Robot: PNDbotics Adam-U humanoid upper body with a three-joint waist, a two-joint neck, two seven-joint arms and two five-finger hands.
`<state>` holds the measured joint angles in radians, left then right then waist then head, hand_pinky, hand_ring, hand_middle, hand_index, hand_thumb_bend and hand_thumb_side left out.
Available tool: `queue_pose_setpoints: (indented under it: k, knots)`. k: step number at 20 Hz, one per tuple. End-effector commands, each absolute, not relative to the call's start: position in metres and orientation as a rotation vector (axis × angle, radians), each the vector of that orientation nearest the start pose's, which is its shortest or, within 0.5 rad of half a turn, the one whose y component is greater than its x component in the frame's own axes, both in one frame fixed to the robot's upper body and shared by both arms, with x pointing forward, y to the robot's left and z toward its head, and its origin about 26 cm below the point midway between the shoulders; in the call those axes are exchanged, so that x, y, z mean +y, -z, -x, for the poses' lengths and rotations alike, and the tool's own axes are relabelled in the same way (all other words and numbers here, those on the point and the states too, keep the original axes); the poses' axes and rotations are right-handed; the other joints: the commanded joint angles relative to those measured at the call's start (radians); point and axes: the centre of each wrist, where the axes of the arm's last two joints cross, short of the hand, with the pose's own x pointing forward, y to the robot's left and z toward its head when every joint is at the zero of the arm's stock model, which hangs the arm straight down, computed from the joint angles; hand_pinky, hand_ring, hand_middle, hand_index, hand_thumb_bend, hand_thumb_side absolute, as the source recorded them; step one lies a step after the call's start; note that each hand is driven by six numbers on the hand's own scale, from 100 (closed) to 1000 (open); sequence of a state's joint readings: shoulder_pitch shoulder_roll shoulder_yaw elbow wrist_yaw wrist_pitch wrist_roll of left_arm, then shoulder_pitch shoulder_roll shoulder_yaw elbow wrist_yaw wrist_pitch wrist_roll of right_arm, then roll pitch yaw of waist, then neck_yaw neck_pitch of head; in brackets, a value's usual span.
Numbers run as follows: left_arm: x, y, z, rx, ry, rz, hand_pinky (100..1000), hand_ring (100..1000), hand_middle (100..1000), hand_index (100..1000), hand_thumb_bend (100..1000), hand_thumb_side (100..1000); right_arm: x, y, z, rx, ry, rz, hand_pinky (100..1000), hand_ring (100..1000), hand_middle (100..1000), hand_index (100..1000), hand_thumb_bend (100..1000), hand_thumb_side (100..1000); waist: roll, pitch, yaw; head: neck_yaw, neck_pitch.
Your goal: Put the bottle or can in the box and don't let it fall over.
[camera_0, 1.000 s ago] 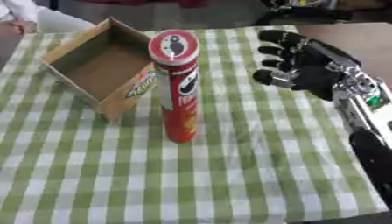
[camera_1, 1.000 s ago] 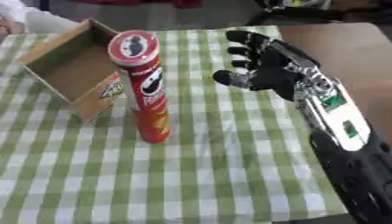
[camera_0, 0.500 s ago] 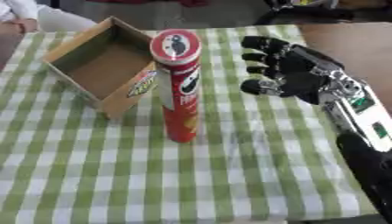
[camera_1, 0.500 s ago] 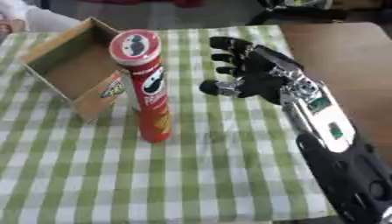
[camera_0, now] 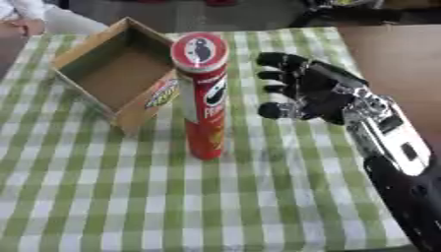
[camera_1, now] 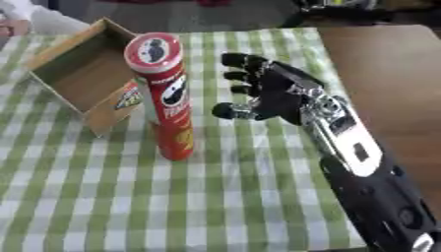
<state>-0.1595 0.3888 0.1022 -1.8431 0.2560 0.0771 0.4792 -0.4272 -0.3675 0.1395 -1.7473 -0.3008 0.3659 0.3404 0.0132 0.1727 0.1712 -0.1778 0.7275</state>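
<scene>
A tall red chip can (camera_0: 204,98) with a red lid stands upright on the green checked tablecloth, just right of an open cardboard box (camera_0: 116,78). My right hand (camera_0: 308,92) hovers a short way to the can's right, open, fingers spread and palm turned toward the can without touching it. The box is empty inside and sits at the upper left, its near wall beside the can. My left hand shows in neither view.
The green-and-white checked cloth (camera_0: 129,206) covers the table's front and middle. Bare brown tabletop (camera_0: 405,64) lies at the right beyond the cloth. A person's sleeve (camera_0: 26,12) shows at the far left corner.
My right hand has moved left toward the can, closing part of the gap. The can and the box have stayed in place.
</scene>
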Motion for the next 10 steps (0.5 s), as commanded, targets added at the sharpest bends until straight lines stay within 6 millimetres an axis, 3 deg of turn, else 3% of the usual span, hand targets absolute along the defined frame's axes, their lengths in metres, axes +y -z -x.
queue_pose_setpoints:
  k: [1,10]
  knots:
    - [0.323,-0.152,-0.3,-1.969,-0.317,-0.403,837,899,746,768,549,678,-0.232,-0.181,-0.348,-1.662,-0.677,-0.389,969,1000,1000,950,659,100,0.0,-0.008,0.002,0.0,-0.01]
    - [0.323,-0.152,-0.3,-1.968,-0.319,-0.399,837,899,746,768,547,679,-0.215,-0.18,-0.347,-1.658,-0.722,-0.459,972,1000,1000,950,665,100,-0.001,-0.003,0.006,-0.001,-0.011]
